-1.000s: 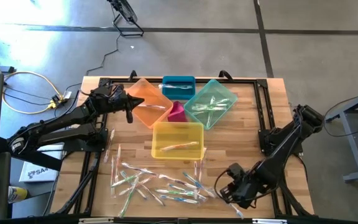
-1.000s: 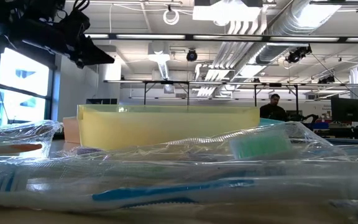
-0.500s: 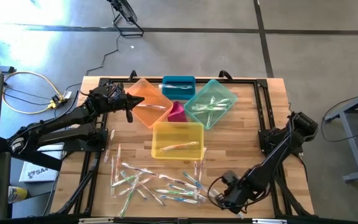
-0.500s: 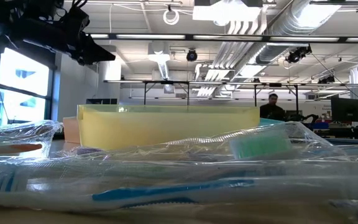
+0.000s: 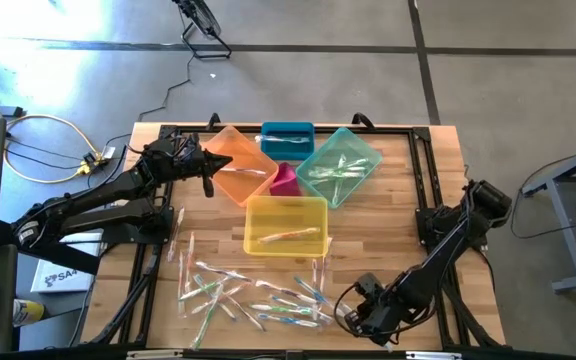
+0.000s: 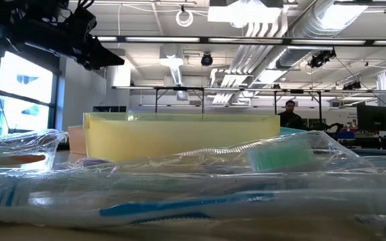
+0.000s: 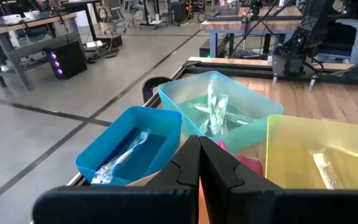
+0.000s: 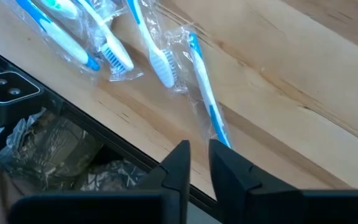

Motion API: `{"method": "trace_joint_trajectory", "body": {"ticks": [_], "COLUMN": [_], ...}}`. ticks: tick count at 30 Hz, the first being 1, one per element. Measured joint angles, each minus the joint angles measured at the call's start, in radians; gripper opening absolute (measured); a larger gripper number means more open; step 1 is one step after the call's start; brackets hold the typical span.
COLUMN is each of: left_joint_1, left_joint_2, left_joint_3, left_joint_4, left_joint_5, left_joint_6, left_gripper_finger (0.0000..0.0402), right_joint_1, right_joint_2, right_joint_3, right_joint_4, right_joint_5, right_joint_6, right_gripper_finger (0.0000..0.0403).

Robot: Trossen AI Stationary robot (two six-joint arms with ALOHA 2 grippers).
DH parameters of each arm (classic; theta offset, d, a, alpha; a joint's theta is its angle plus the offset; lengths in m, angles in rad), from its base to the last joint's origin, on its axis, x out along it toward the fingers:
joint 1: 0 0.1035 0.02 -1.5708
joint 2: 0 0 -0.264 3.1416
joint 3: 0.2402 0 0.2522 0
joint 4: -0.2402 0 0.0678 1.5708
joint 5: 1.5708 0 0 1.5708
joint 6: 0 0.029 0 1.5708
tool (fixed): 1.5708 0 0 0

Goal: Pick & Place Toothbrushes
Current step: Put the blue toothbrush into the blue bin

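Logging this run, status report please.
Left gripper shut, empty, over bins. Right gripper narrowly apart at blue toothbrush by table edge, not gripped. Nothing blocking.

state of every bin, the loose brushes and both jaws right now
yellow bin: holds one toothbrush
teal bin: holds several
blue bin: holds one
orange bin: holds one
toothbrush pile: loose on table
blue toothbrush: flat, wrapped, not lifted
left gripper: jaws shut, empty, above orange bin
right gripper: jaws nearly closed at blue toothbrush's end
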Motion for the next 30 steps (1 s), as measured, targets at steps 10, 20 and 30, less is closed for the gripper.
{"method": "trace_joint_trajectory", "body": {"ticks": [10,20,30], "left_joint_1": [0.000,0.000,0.000], "left_joint_2": [0.000,0.000,0.000], "left_joint_3": [0.000,0.000,0.000], "left_joint_4": [-0.007,-0.007,-0.009], "left_joint_5": [0.000,0.000,-0.001], "left_joint_6": [0.000,0.000,-0.001], "left_gripper_finger": [0.0000,0.0000,0.0000], "right_joint_1": [0.016,0.062,0.075], "right_joint_2": [0.000,0.085,0.219], "right_joint_3": [-0.047,-0.058,-0.055], "right_joint_4": [0.081,0.127,0.192], "right_joint_5": [0.000,-0.060,-0.220], "right_joint_6": [0.015,0.055,0.054], "right_gripper_finger": [0.0135,0.0126,0.0126]}}
